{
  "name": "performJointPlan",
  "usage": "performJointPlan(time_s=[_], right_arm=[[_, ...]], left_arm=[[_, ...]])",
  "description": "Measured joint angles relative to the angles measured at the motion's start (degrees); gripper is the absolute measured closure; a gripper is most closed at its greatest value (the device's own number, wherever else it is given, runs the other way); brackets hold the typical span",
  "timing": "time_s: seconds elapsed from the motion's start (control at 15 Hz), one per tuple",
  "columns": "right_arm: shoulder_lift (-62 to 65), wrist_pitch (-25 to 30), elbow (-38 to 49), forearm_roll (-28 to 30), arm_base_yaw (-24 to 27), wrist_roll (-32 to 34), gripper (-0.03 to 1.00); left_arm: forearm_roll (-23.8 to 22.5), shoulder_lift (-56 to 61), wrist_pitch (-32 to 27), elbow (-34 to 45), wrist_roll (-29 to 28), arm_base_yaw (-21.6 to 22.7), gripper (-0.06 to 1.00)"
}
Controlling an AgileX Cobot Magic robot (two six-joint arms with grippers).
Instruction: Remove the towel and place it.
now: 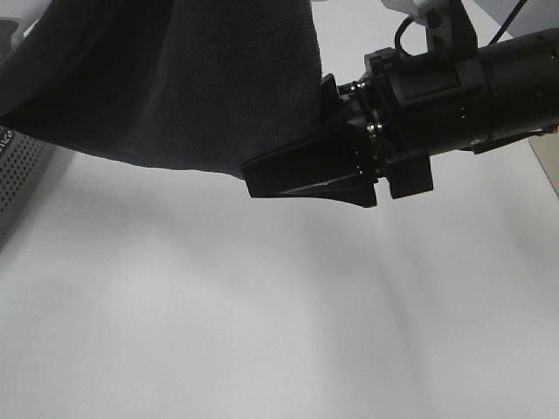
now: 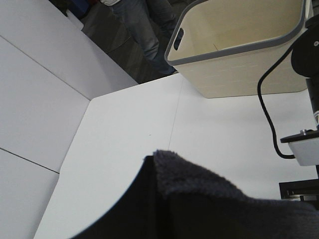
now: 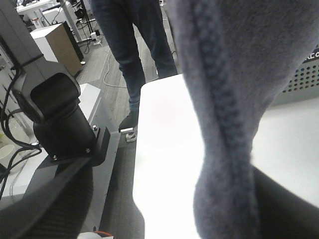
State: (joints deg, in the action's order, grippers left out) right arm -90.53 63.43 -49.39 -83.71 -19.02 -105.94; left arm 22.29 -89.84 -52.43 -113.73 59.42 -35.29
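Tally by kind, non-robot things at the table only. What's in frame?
Towel, dark: 1
Basket, cream with grey rim: 1
Perforated grey wall, maybe that same basket: 1
Person, legs only: 1
Total: 4, or 3 if the wall is the basket.

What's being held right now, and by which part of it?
The towel, pinched at a bunched edge in the shut fingers of the left gripper. The right gripper stands open at the towel's hanging hemmed edge, not clamped on it.
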Motion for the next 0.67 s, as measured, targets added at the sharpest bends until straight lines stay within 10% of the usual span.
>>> performJointPlan(time_s=[0.67], right_arm=[[0.0,0.0,0.0,-0.8,0.0,0.0,0.8]], left_arm=[[0.0,-0.3,-2.9,0.0,0.0,0.0,0.94]])
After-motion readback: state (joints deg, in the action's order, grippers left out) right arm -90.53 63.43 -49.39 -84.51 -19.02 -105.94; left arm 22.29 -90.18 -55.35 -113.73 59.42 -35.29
